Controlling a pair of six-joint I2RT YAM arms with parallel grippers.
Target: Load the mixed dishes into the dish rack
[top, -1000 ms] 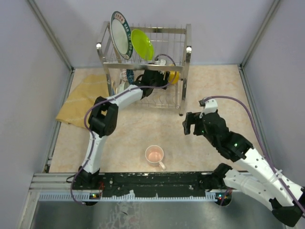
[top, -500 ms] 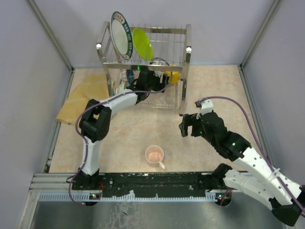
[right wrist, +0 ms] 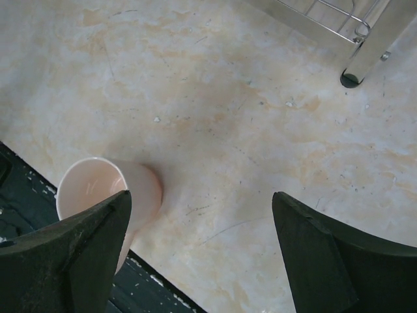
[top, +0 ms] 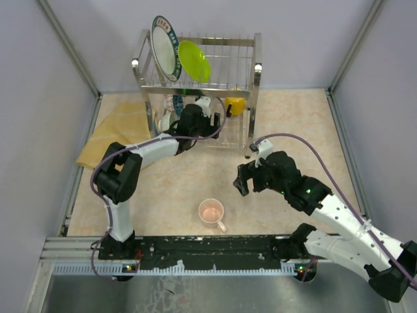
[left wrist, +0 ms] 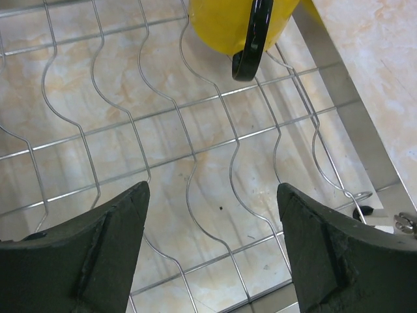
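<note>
Yellow patterned cloth (top: 109, 135): lies rumpled on the table at your far left, just beside the rack's left end

Dish rack (top: 251, 72): stands at the back of the table, two wire tiers between four posts

White plate with dark patterned rim (top: 163, 49): on edge at the left end of the upper tier

Lime-green plate (top: 195, 60): on edge in the upper tier, just to the right of the white plate and leaning

Blue patterned bowl (top: 176, 103): at the left end of the lower tier, mostly hidden by wires and the left arm

Pale bowl (top: 165, 121): just in front of the blue one; how it rests you cannot tell

Left hand (left wrist: 212, 202): reached into the lower tier, fingers spread wide over the wavy wire shelf and holding nothing

Yellow mug (left wrist: 228, 19): sits on the lower shelf beyond your left fingers, black handle turned towards them, not touched

Pale pink mug (top: 211, 211): upright on the table near the front edge, well apart from the rack, handle pointing front-right

Right hand (right wrist: 202, 202): hangs over bare table just right of the pink mug, fingers wide apart and empty; the mug shows at the left finger in the wrist view
</note>
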